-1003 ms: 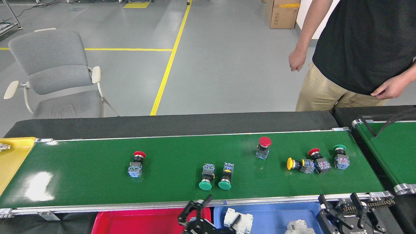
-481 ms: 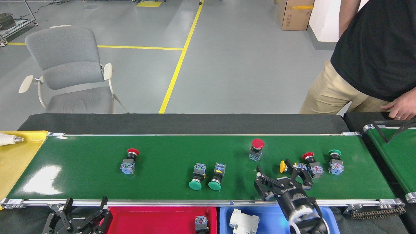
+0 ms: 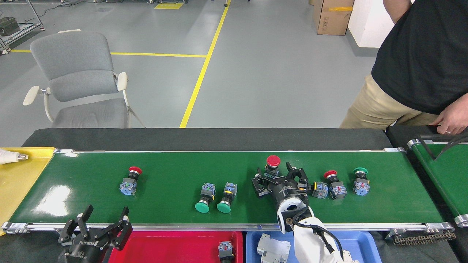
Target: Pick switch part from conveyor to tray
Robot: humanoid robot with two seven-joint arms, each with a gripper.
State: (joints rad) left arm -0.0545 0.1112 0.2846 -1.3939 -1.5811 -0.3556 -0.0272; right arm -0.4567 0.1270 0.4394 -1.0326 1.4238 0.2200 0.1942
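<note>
Occlusion first: the right gripper (image 3: 279,176) reaches over the conveyor (image 3: 91,164) with its black fingers spread wide on either side of a red mushroom-head push-button switch (image 3: 272,166), and its body covers the lower part of that switch, so whether the fingers touch it cannot be told. Just right of the wrist, a switch with a yellow head (image 3: 319,189) is half hidden behind the gripper. The left gripper (image 3: 100,226) hangs at the near rail with its jaws apart, holding nothing; its lower part is cut off by the frame edge.

On the belt lie more switches: a red one far left (image 3: 129,181), two green-headed ones side by side (image 3: 204,197) (image 3: 226,198) on their sides, then a red one (image 3: 334,184) and a green one (image 3: 361,180) lying near the right end.

Below the near rail, a red tray (image 3: 164,248) holds one switch (image 3: 225,251), partly cropped. Beside it, a blue tray (image 3: 362,244) holds a pale grey part (image 3: 270,249), its shape hard to read, with the right arm crossing over it. A yellow tray (image 3: 22,175) at the left end holds a white object (image 3: 9,157), cut off. A person (image 3: 420,65) stands behind, one hand (image 3: 453,120) on the neighbouring belt's frame.
</note>
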